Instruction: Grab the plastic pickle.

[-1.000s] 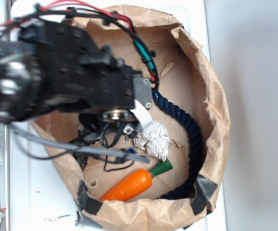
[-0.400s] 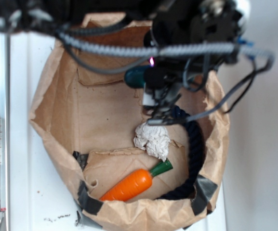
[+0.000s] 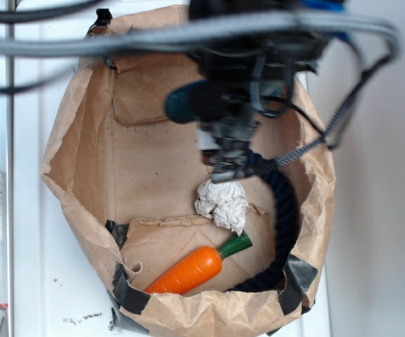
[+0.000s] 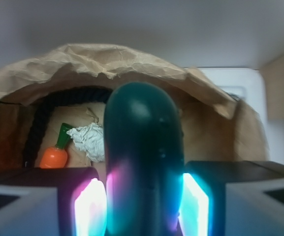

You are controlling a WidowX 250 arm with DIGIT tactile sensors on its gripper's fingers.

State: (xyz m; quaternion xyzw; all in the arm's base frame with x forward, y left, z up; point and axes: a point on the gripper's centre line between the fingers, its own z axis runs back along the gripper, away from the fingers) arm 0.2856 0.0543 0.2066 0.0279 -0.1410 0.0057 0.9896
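Observation:
The plastic pickle (image 4: 142, 147) is dark green, smooth and round-ended, and stands upright between my lit fingers, filling the middle of the wrist view. My gripper (image 4: 144, 206) is shut on the plastic pickle, both pads pressing its sides. In the exterior view one rounded end of the pickle (image 3: 185, 104) juts out left from under the black arm (image 3: 251, 56). It hangs above the back of the brown paper bag (image 3: 83, 168). The fingers themselves are hidden by the arm there.
On the bag's floor lie an orange carrot (image 3: 188, 270) with a green stem, a crumpled white paper wad (image 3: 222, 203) and a thick navy rope (image 3: 286, 203) curling along the right wall. Grey cables (image 3: 342, 119) loop beside the arm.
The arm swung from the bag's left side to its upper right, and the pickle now shows in the gripper. Since 0.4 s ago it shifted slightly left.

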